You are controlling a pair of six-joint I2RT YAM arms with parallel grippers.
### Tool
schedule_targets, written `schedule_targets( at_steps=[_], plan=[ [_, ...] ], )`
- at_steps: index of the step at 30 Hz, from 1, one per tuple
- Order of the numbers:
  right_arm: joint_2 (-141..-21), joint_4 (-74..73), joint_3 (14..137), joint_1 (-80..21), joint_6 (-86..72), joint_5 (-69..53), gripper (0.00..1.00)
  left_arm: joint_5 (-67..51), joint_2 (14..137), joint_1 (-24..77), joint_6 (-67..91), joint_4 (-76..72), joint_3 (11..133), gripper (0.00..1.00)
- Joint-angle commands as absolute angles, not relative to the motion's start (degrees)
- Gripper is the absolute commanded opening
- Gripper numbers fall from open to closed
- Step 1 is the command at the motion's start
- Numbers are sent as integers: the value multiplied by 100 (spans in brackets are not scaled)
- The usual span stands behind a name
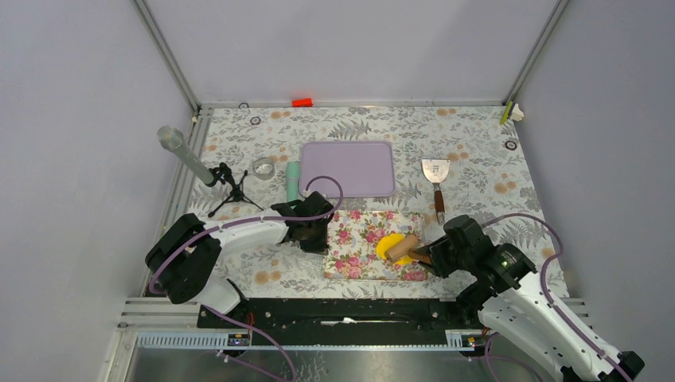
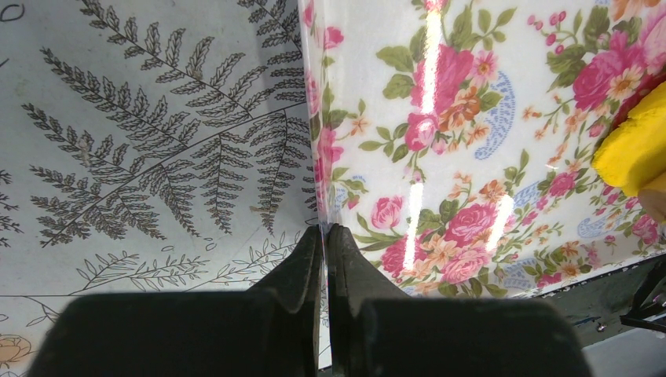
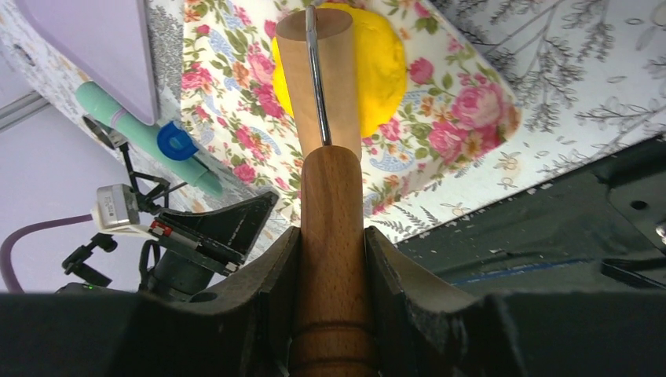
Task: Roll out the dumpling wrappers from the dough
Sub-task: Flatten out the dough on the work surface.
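Two grips: left fingers (image 2: 302, 271) pinched shut on mat (image 2: 471, 118) edge; right fingers (image 3: 255, 302) clamp roller (image 3: 331, 236) handle, barrel resting on dough (image 3: 382, 71) on mat. Only top view shows scraper (image 1: 435, 171) on worktop (image 1: 477, 143).

Overhead view from behind, both wrist views close, low, sharing floral mat (image 1: 360, 239)
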State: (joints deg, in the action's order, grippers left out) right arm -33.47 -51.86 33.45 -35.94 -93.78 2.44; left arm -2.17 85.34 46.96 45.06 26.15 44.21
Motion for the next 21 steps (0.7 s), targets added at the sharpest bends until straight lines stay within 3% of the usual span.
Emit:
schedule_targets(
  at_steps=[1,14,21],
  plan=[
    [-3477,-6539,3449,-3595,-9284,544,0,-146,8582,4736,4254,2909,4287,0],
    [-4146,-4837,3122,-3543,-9428,445,0,-92,8431,4734,4160,2936,4144,0],
    [-3797,-5317,2928,-3515,-9406,257,0,-80,8441,4733,4159,2961,4130,0]
  ],
)
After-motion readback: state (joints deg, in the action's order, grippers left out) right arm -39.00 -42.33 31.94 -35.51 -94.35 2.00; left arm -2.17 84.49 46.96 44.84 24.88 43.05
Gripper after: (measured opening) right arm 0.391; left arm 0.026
